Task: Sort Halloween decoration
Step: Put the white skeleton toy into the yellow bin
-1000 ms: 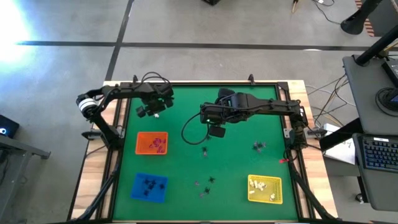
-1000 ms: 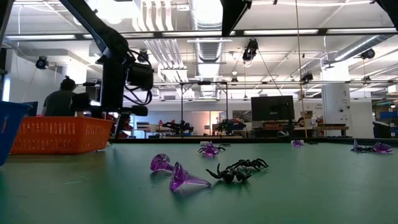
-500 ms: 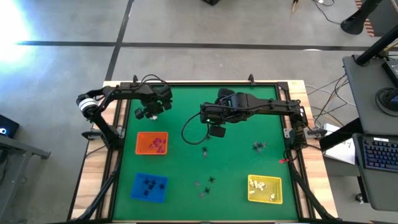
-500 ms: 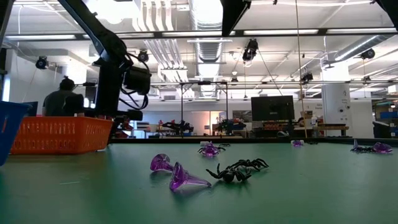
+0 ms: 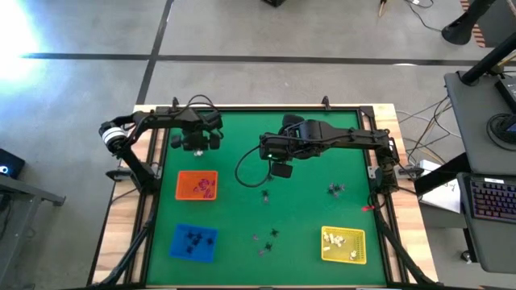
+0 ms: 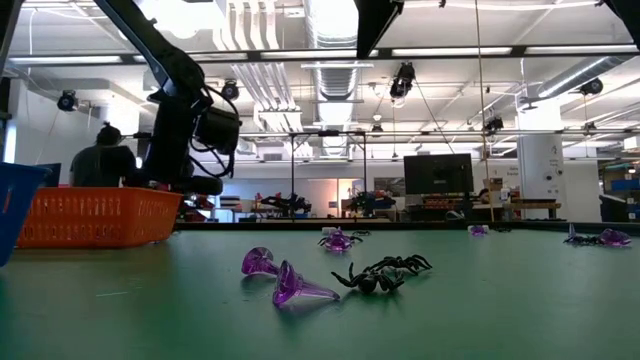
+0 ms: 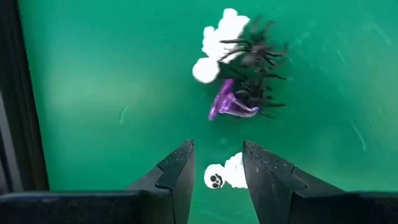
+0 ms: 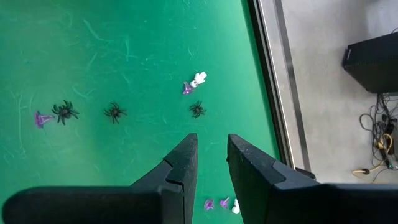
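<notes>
My left gripper [image 5: 193, 145] hangs open over the table's far left part, pointing down. In the left wrist view its fingers [image 7: 217, 146] stand on either side of a small white skull-faced trinket [image 7: 222, 177], apart from it. Just beyond lies a clump: a white ghost [image 7: 221, 40], black spiders [image 7: 256, 56] and a purple hat [image 7: 226, 107]. My right gripper [image 5: 280, 171] waits high over the table's middle, open [image 8: 211, 138] and with nothing in it. More trinkets lie scattered on the green mat: spiders [image 8: 114, 112] and purple hats [image 6: 295, 288].
An orange tray [image 5: 197, 185] with purple pieces sits near my left gripper, a blue tray [image 5: 193, 242] with black pieces at the near left, and a yellow tray [image 5: 344, 245] with white pieces at the near right. A person [image 6: 95, 160] is in the room beyond.
My left gripper has rolled about the line it points along, staying over the same far left spot. Its fingers have kept the same gap.
</notes>
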